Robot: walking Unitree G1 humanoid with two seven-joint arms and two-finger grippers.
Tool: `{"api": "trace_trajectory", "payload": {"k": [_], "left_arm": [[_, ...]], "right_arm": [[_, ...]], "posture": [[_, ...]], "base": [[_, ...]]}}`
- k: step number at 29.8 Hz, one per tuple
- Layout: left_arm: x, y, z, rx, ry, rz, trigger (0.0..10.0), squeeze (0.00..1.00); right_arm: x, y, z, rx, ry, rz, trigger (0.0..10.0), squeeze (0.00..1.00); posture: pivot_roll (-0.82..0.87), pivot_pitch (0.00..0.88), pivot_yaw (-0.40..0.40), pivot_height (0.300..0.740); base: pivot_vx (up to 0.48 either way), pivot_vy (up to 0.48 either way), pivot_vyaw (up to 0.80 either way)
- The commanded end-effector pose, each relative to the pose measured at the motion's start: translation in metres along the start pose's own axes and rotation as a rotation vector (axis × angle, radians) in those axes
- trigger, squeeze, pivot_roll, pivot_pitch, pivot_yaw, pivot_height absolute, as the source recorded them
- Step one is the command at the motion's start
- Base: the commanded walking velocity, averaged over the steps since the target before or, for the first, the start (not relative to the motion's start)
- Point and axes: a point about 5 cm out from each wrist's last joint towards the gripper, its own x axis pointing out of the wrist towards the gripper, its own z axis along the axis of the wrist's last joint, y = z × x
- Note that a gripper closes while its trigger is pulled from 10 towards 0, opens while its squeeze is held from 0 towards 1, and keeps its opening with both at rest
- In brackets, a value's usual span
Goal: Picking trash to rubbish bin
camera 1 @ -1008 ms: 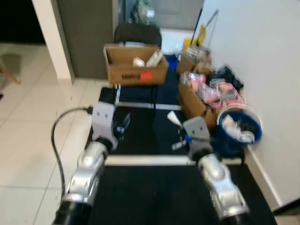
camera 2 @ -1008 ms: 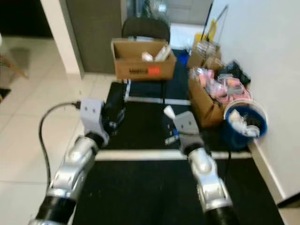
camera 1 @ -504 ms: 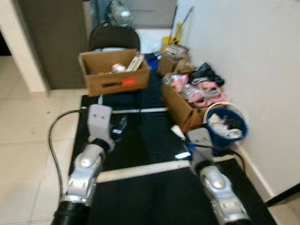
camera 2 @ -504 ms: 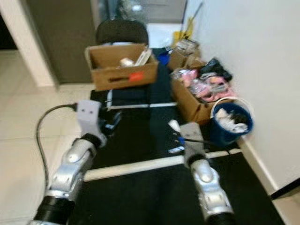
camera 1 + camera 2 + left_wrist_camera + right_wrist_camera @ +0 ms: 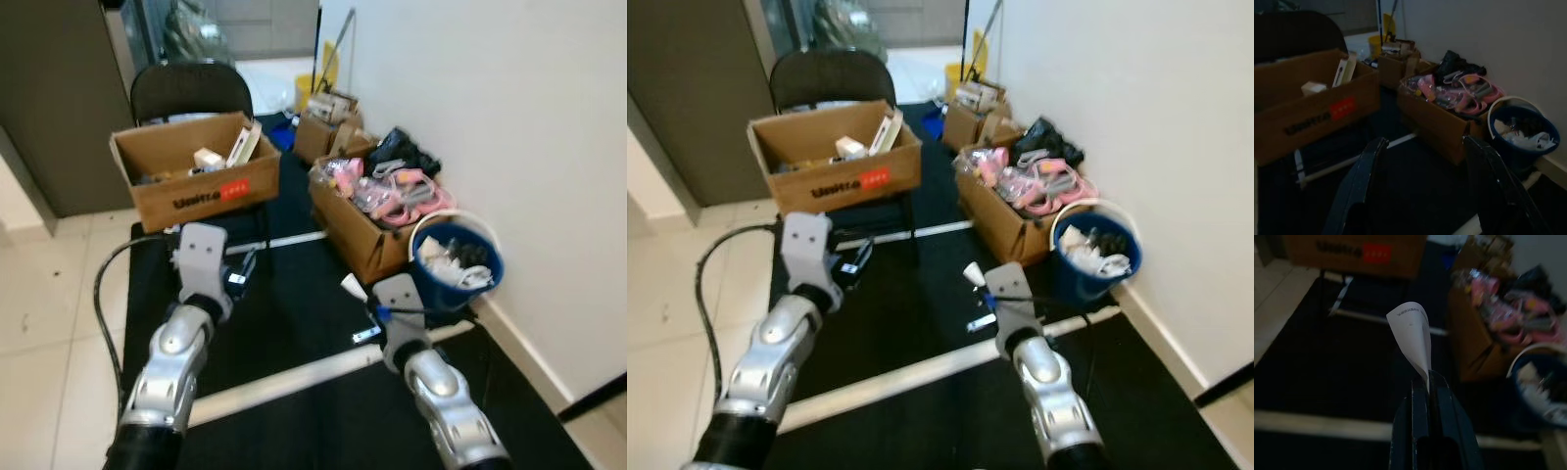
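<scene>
Right jaws (image 5: 1428,382) around one paper scrap (image 5: 1411,335)

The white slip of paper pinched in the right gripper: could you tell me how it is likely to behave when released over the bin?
The curled white slip of paper looks thin and very light, so it may flutter rather than drop straight. It bends above the right gripper, suggesting floppiness. Releasing close over the blue bucket-shaped bin seems wise.

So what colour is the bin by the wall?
The rubbish bin is blue with a pale rim, clearest in the right eye view.
</scene>
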Motion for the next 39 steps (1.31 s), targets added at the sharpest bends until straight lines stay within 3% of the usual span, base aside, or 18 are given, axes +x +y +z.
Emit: {"api": "trace_trajectory", "payload": {"k": [1,39], "left_arm": [[-0.0038,0.006,-0.0068,0.01,0.026,0.022,10.0,0.0],[-0.0037,0.0065,-0.0133,0.024,0.045,0.02,10.0,0.0]], "right_arm": [[-0.0008,0.0046,-0.0029,0.007,0.005,0.014,10.0,0.0],[0.0012,0.0101,-0.0059,0.009,0.002,0.038,10.0,0.0]], "posture": [[-0.08,0.072,-0.031,0.74],[-0.08,0.055,-0.031,0.74]], "base": [[0.375,0.0,0.0],[0.376,0.0,0.0]]}}
